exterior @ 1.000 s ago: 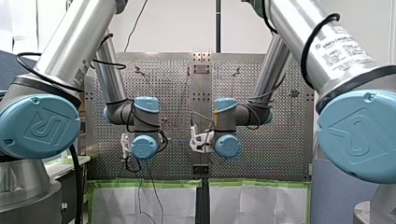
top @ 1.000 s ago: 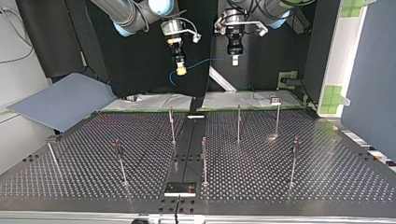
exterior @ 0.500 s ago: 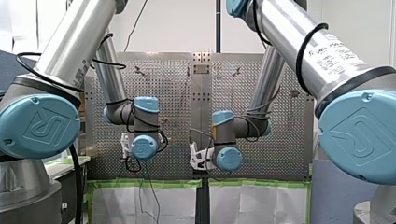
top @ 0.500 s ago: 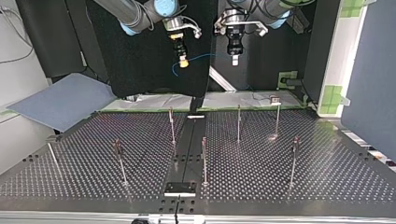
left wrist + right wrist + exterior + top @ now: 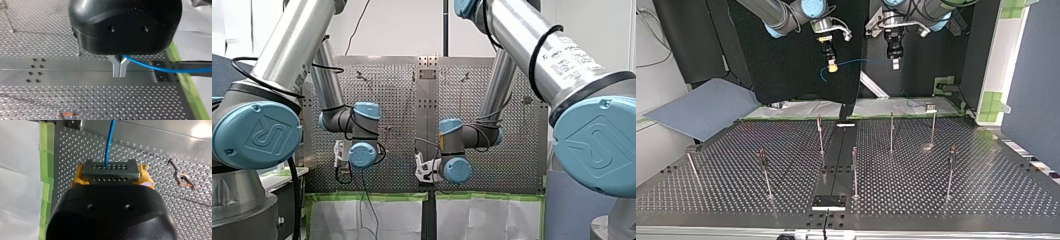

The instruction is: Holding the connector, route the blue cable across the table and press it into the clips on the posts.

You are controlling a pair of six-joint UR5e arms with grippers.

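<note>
R fingers (image 5: 78, 177) clamp connector (image 5: 110, 171); L fingers (image 5: 116, 68) pressed together on blue cable (image 5: 150, 66), further along from connector. Cable prob. light, limp: grip near connector.

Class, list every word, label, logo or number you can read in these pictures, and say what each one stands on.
"UR": stylised raised logo on my left arm's blue joint cap and on my right arm's blue joint cap, front view.
"UNIVERSAL ROB...": black print on my right arm's silver tube; the smaller lines under it are too blurred to read.
Top view and both wrist views: no text that can be read.
</note>
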